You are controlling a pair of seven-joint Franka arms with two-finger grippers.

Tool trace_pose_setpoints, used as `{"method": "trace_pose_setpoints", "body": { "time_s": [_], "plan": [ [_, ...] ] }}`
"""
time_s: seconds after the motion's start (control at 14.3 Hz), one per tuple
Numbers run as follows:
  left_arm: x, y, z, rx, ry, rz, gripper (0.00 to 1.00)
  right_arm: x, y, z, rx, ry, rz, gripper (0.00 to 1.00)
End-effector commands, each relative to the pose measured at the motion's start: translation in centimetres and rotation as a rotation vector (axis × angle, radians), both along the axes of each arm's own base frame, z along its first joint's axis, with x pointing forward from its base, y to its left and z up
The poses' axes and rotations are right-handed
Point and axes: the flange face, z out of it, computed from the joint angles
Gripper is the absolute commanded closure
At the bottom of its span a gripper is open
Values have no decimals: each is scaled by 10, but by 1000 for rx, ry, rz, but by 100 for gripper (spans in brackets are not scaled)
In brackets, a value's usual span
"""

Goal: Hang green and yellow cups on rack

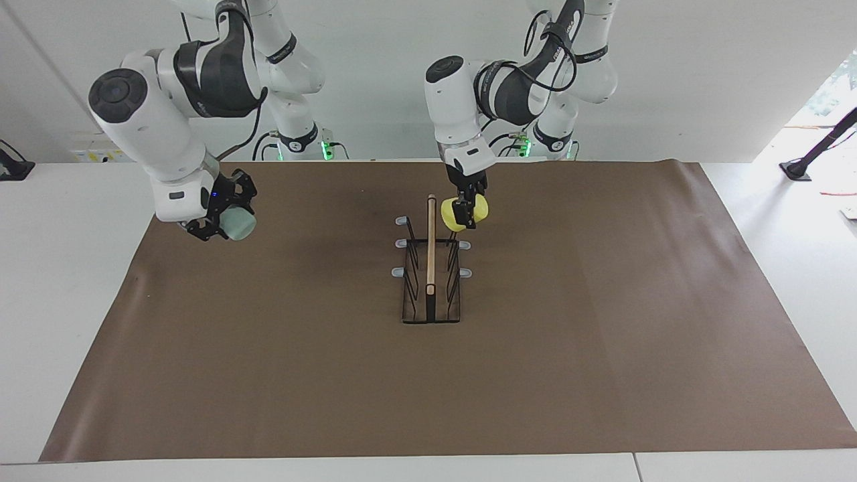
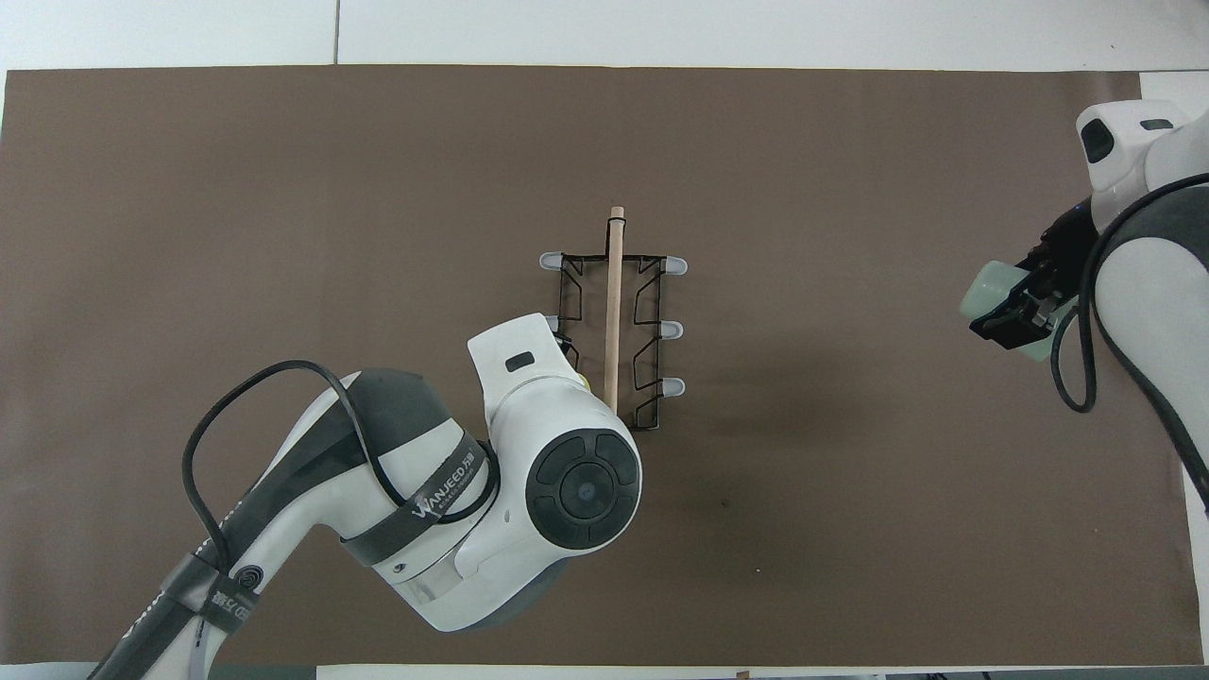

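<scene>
The rack (image 1: 431, 268) stands mid-table on the brown mat, and shows in the overhead view (image 2: 614, 321) too. My left gripper (image 1: 466, 213) is shut on the yellow cup (image 1: 460, 215). It holds the cup, tilted, over the rack's prong nearest the robots on the left arm's side; I cannot tell whether they touch. In the overhead view the left wrist hides that gripper and only a sliver of the yellow cup (image 2: 586, 382) shows. My right gripper (image 1: 217, 219) is shut on the green cup (image 1: 238, 223) in the air over the mat's right-arm end; the gripper (image 2: 1020, 307) and the cup (image 2: 990, 291) also show in the overhead view.
The brown mat (image 1: 602, 335) covers most of the white table (image 1: 67, 301). The rack's other grey-capped prongs (image 1: 400, 272) carry nothing. The left arm's wrist (image 2: 567, 472) hangs over the rack's end nearer to the robots.
</scene>
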Motion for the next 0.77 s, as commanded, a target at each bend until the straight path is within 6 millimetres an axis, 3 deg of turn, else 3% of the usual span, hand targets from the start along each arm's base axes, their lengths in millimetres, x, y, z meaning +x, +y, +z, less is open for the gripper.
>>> {"method": "trace_pose_setpoints", "body": {
  "time_s": [0.0,0.07,0.21,0.35,0.49,0.7],
  "plan": [
    [-8,-3,8,-15,-19,-4,50,-8,19,7,179,19,-96,100],
    [-8,-4,8,-21,-23,-6,17,-9,28,7,253,27,-134,100],
    [-7,-8,9,-38,-34,-20,6,-14,56,6,401,21,-175,100],
    [-7,-8,9,-42,-36,-22,0,-17,76,5,490,14,-194,100],
    [-6,-7,9,-41,-34,-24,0,-20,92,3,545,5,-203,100],
    [13,17,21,-32,-32,-37,0,-32,108,-11,655,-45,-203,100]
  ]
}}
